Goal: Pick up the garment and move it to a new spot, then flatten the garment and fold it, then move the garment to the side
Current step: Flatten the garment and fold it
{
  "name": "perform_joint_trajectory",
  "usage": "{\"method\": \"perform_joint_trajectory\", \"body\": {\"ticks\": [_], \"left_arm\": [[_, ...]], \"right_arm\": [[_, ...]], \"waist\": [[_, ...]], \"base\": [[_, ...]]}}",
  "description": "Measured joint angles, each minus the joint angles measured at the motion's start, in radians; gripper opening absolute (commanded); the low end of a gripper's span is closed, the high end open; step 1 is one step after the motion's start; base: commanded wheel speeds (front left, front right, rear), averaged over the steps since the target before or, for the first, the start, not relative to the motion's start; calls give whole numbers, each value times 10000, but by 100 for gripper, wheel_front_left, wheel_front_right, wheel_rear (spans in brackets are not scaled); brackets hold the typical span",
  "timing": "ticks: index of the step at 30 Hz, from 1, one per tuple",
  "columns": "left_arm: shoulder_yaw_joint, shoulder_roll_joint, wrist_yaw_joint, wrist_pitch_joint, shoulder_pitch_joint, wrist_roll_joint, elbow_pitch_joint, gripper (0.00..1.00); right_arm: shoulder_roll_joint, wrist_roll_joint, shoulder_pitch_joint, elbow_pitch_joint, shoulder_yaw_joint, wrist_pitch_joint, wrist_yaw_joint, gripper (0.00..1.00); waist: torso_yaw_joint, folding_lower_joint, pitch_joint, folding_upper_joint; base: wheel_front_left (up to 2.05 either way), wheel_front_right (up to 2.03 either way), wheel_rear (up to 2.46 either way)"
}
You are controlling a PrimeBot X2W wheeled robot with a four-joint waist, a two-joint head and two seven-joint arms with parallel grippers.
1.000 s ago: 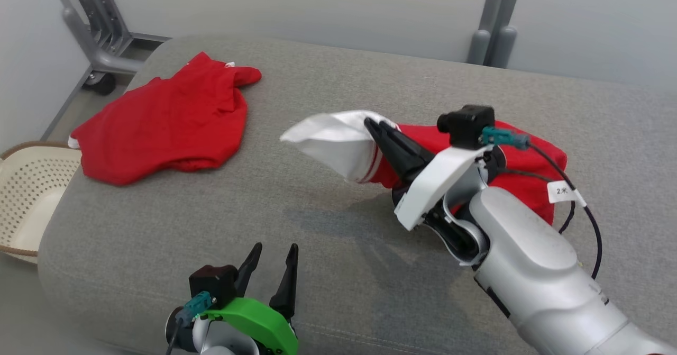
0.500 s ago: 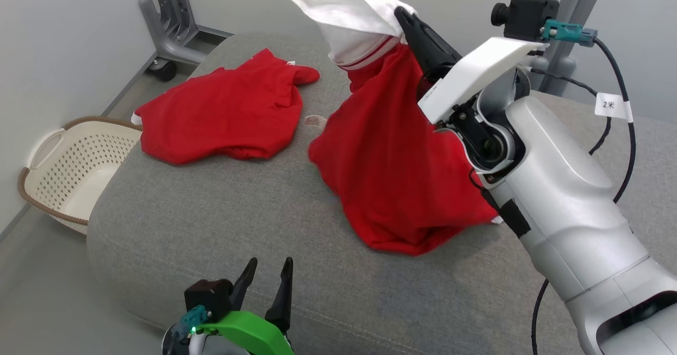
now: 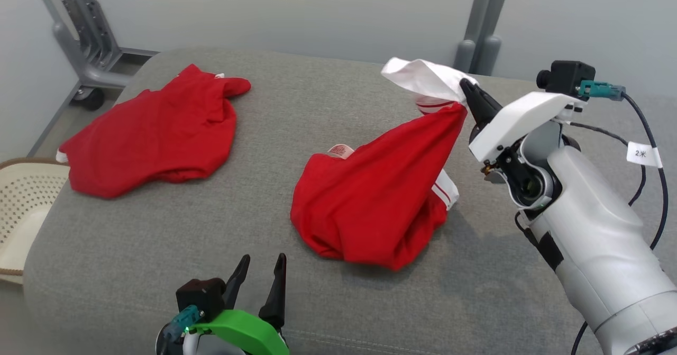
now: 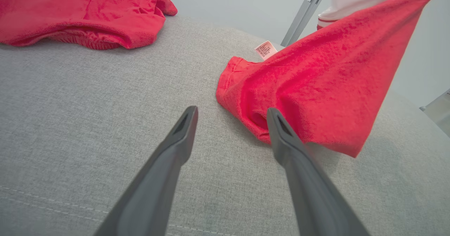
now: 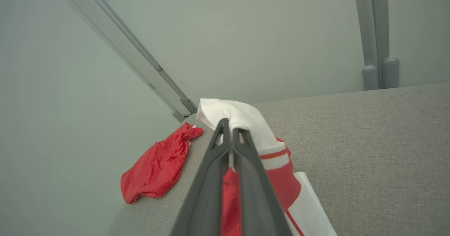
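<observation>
A red garment (image 3: pixel 378 196) with a white striped sleeve (image 3: pixel 423 80) hangs from my right gripper (image 3: pixel 465 88), which is shut on the sleeve. Its lower part bunches on the grey cushion (image 3: pixel 158 228), with a pink label (image 3: pixel 339 150) showing. In the right wrist view the shut right gripper (image 5: pixel 229 125) pinches the white cloth (image 5: pixel 242 118). My left gripper (image 3: pixel 259 270) stands open low at the front, nothing between its fingers; in the left wrist view the left gripper (image 4: pixel 232 114) points at the garment (image 4: pixel 316 84), its right finger close to the hem.
A second red garment (image 3: pixel 148 133) lies crumpled at the cushion's back left. A cream perforated basket (image 3: pixel 21 207) sits on the floor to the left. Grey metal frames (image 3: pixel 79 43) stand behind, by the wall.
The right gripper has carried the garment up off the cushion, then lower and to the right, so its lower part bunches on the surface again. The head camera shifted. The left gripper stayed open.
</observation>
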Motion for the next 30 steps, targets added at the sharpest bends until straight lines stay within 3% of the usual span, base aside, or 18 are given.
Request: {"method": "perform_joint_trajectory", "body": {"ticks": [15, 30], "left_arm": [[-130, 242, -385, 219, -1123, 384, 167, 100], [-857, 311, -922, 1381, -2411, 667, 92, 100]], "right_arm": [[-222, 779, 2100, 339, -543, -295, 362, 0], [-282, 1476, 3655, 815, -1448, -1233, 366, 0]], "waist": [[-1713, 0, 339, 0], [-3119, 0, 802, 0]], "base": [[0, 0, 0], [0, 0, 0]]}}
